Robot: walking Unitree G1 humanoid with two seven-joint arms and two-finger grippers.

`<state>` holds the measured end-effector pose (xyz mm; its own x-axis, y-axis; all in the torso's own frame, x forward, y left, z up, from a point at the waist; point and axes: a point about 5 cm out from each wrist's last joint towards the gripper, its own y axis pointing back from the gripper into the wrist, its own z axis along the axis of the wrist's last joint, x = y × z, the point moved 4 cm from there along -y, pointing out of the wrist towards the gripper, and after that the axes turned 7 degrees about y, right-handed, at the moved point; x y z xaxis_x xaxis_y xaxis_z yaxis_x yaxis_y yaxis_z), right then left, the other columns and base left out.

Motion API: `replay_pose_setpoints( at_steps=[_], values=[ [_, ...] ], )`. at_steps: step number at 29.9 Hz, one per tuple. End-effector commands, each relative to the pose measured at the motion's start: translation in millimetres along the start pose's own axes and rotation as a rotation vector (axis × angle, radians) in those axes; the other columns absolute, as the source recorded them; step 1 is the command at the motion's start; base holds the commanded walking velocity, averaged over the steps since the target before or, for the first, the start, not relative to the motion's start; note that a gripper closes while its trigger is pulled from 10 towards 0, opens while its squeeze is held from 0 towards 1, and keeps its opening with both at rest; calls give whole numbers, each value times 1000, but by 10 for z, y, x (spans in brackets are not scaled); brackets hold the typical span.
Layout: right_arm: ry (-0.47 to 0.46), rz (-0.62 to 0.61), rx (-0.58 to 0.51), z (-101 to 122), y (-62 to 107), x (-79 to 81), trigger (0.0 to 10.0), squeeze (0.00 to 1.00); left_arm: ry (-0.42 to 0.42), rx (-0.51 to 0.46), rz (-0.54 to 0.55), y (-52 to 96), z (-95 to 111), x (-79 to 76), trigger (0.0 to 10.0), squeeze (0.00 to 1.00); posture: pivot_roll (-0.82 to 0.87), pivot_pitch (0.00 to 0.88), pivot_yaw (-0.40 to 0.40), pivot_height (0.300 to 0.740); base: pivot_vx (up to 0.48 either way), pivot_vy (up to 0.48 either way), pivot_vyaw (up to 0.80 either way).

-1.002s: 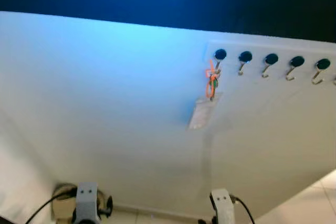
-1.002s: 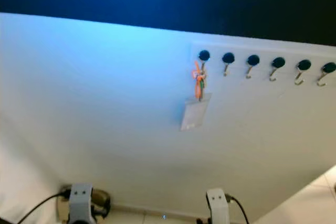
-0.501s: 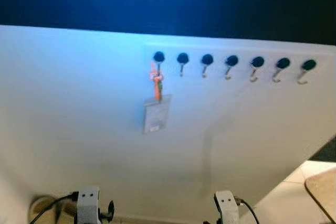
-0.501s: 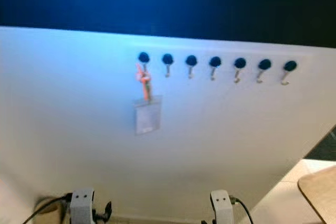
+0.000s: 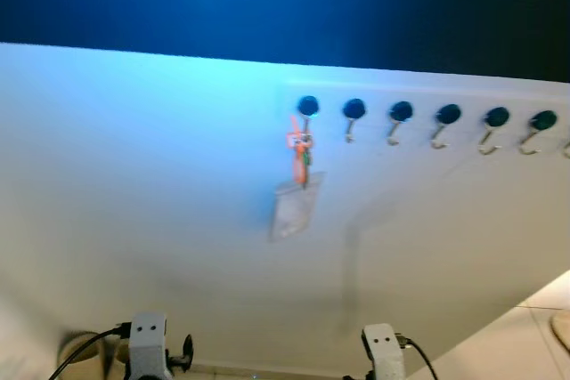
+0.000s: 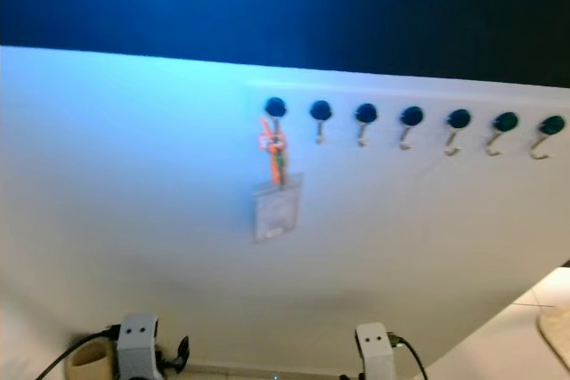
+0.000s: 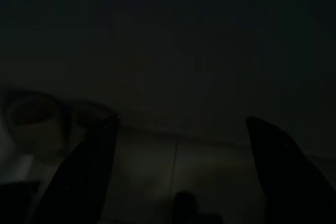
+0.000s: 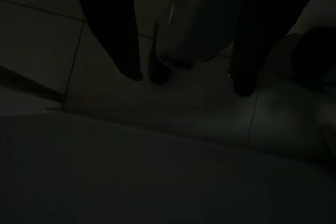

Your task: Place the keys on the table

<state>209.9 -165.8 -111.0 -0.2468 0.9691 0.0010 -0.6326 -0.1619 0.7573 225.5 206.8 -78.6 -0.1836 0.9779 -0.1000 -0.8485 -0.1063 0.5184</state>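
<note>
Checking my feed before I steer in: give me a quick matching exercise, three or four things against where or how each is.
Things:
1. keys
2. clear tag
3. hook next to the keys
4. left tool

States:
A. bare, nothing on it
B. hanging low over the floor, fingers apart
C. on the leftmost hook, with an orange strap
D. dangling below the keys against the white wall

Pairs: 1-C, 2-D, 3-A, 4-B

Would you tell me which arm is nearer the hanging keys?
Right, slightly. The keys hang high on the wall; the right arm sits below-right, the left arm farther below-left.
</note>
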Motion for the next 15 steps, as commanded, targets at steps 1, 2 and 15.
replay_pose_setpoints(
  at_steps=[1,2,15],
  values=[
    [-9,14,19,-56,-1,70,10000,0,4,21,7,27,-59,20,10000,0,79,79,-36,740,0,480,0],
    [-9,14,19,-56,-1,70,10000,0,4,21,7,27,-59,20,10000,0,79,79,-36,740,0,480,0],
    [-13,14,20,-66,0,85,10000,0,-58,-11,-51,34,2,-37,10000,0,81,80,-31,740,0,-99,0]
  ],
)
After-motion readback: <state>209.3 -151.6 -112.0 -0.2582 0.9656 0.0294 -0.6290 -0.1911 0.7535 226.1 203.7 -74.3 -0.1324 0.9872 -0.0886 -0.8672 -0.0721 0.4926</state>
